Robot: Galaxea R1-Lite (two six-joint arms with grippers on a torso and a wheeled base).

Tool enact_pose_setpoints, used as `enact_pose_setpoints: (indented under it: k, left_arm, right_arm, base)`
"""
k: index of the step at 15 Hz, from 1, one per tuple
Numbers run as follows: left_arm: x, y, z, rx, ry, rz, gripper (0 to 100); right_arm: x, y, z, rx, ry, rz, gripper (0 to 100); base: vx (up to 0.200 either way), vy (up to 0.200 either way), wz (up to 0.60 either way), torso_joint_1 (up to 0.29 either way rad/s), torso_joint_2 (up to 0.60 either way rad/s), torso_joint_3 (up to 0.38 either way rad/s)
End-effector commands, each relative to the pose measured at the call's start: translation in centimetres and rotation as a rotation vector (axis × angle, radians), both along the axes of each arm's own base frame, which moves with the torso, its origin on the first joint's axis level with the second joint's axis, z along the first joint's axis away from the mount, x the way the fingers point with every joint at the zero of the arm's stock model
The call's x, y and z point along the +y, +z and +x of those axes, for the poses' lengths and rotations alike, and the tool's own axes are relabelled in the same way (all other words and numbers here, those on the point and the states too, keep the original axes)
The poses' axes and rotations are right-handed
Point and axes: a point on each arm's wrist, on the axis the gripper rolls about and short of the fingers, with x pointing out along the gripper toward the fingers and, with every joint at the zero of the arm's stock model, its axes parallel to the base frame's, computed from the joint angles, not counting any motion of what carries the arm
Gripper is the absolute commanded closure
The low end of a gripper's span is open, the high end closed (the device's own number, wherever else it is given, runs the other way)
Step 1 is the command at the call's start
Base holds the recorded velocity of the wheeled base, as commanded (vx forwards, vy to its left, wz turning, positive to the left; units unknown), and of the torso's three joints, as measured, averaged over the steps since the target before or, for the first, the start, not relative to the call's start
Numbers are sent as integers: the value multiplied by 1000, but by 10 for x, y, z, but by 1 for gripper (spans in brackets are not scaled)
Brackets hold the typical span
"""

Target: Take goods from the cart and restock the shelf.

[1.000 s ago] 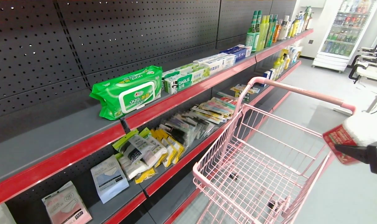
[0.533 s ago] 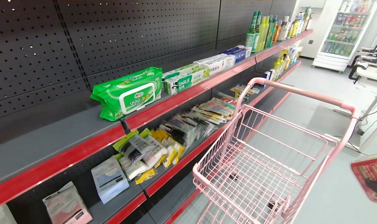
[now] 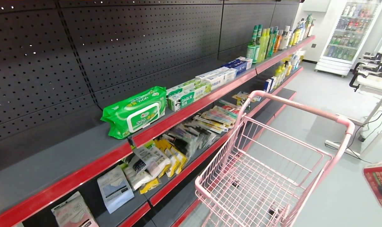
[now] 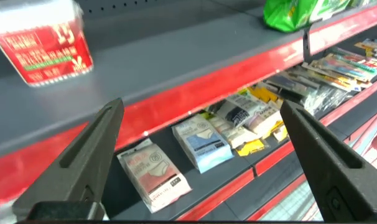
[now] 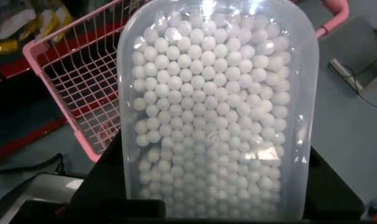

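Shelf w/ red edge; green wipes pack, toothpaste boxes, bottles

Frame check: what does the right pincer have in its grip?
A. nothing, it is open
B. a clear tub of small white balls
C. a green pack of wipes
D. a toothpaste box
B: in the right wrist view the clear tub, packed with small white balls, sits clamped in the right pincer, while the green wipes pack lies on the shelf.
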Motion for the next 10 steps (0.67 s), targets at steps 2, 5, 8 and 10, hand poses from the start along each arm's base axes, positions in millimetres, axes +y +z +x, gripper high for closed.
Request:
enact_pose_setpoints:
  k: [2,5,8,10]
  left_arm:
    - [0,0,0,1,1,-1,0]
    - [0,0,0,1,1,-2,0]
    - [0,0,0,1,1,-2,0]
    - [0,0,0,1,1,-2,0]
  right_arm:
    - [0,-1,1,5,2,1,100]
    - [0,-2,2,14,3,0,100]
    - [0,-2,3,17,5,-2,100]
    - [0,-2,3,17,5,-2,100]
  base:
    - [0,0,0,181,-403,-239]
    - [0,0,0,167,-375,-216]
    - [0,0,0,170,-360,-204]
    - [0,0,0,166,-356,-198]
